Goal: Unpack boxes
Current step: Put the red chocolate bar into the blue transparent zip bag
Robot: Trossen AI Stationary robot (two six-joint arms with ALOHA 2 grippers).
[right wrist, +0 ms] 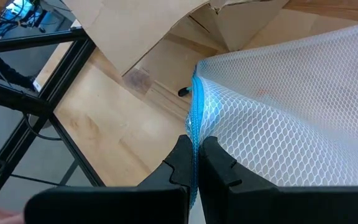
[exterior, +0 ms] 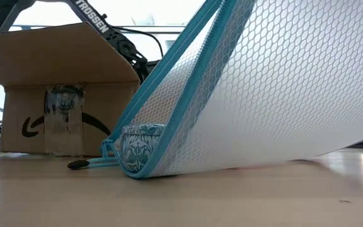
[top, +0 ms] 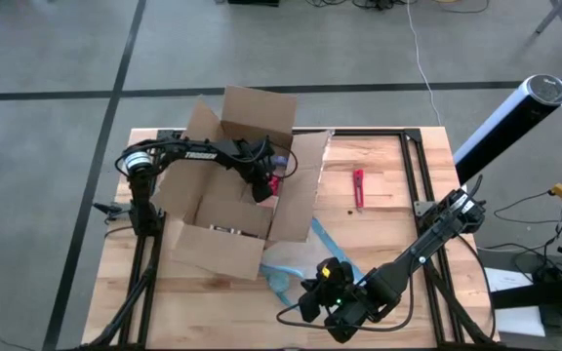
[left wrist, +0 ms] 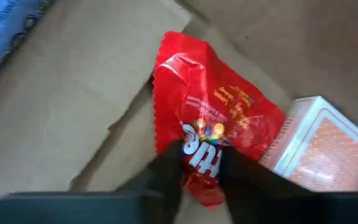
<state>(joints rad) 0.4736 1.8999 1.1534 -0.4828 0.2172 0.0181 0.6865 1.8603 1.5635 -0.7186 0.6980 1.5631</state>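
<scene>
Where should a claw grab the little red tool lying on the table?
Best guess: the red tool is long and thin and lies flat on bare table, apart from the box. A claw would come straight down and pinch across its narrow middle, fingers on its two long sides. Neither claw is free now: the left claw grips a red candy packet, the right claw the mesh pouch.

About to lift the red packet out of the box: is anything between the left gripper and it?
Nothing visible: the left gripper is already closed on the red packet inside the box.
</scene>
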